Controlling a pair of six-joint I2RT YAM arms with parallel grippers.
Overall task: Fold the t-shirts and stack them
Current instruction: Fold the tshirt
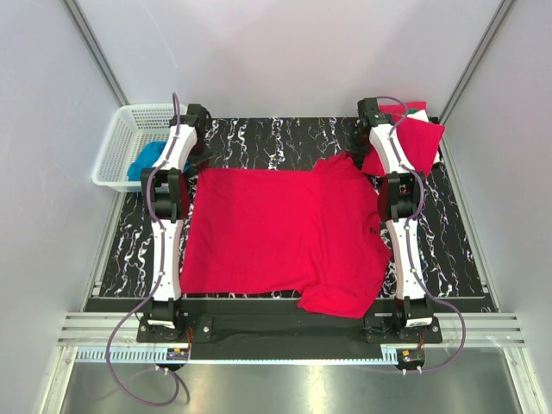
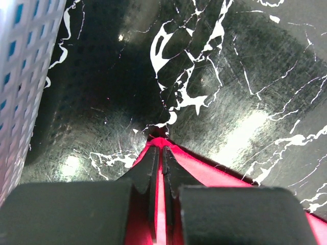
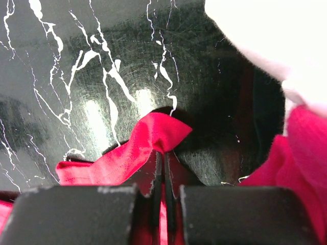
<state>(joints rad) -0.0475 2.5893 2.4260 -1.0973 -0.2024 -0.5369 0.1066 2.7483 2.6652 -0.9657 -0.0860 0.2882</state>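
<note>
A red t-shirt [image 1: 276,228] is lying spread across the middle of the marbled black table [image 1: 285,138], its lower right part rumpled and reaching the near edge. The left gripper [image 2: 159,148] is pinching the shirt's upper left corner, jaws closed tight on the red fabric. The right gripper [image 3: 164,155] is clamping a raised fold at the shirt's upper right. A folded red pile [image 1: 418,142], showing white and green along its top edge, is sitting in the frame's upper right. A white basket [image 1: 129,142] holding blue cloth [image 1: 148,159] is standing at upper left.
</note>
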